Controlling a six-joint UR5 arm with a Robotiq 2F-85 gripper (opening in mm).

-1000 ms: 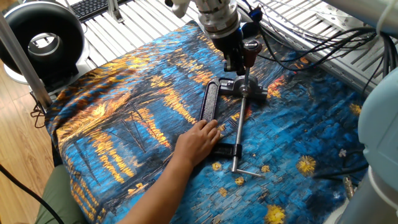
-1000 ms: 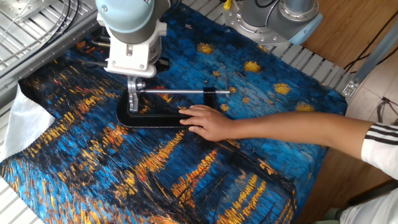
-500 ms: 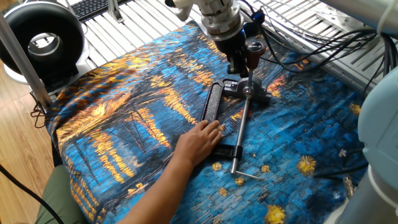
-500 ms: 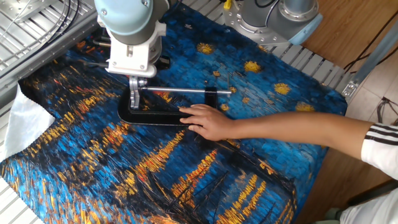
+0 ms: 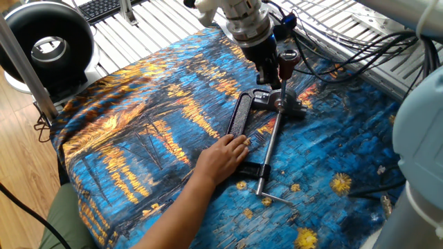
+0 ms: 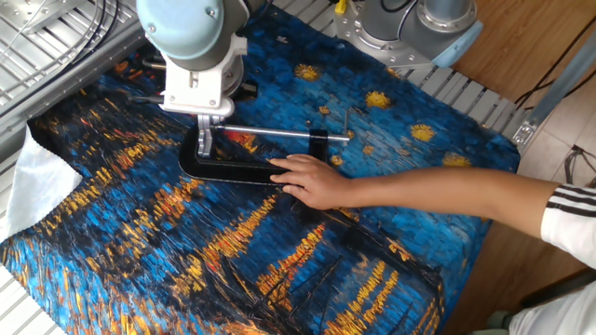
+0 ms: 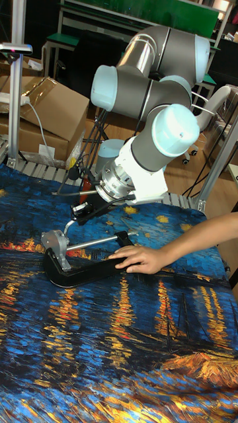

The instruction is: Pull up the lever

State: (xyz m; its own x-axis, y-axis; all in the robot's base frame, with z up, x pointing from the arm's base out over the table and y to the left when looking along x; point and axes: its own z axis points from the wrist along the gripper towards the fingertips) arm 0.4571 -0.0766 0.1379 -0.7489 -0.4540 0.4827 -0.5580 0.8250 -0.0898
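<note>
Your hand (image 5: 223, 156) lies flat and unclenched on the black clamp frame (image 6: 228, 171), palm down, fingers spread over the bar near the end where the screw rod (image 5: 268, 149) passes through; it presses on the frame but does not curl round it. In the tall fixed view the same hand (image 7: 141, 258) rests on top of the frame's long bar. All of this sits on the blue and gold painted cloth (image 5: 138, 124) that covers the table.

Beyond your fingers the rod runs level above the frame, its small cross pin (image 5: 275, 198) at the end nearest you in one fixed view and its other end at the round silver hub (image 7: 54, 242).

The lever (image 5: 286, 68) rises from that hub. Its long axis is steeply tilted, close to upright: the dark red sleeve is the high end, pointing up and away from the cloth, and the thin silver arm runs down to the hub. It stands at the frame's far end from your hand.

The gripper (image 5: 272, 69) comes down from above right beside the red sleeve. The fingers look closed near it, but I cannot tell whether they clamp it, since the wrist hides the contact
</note>
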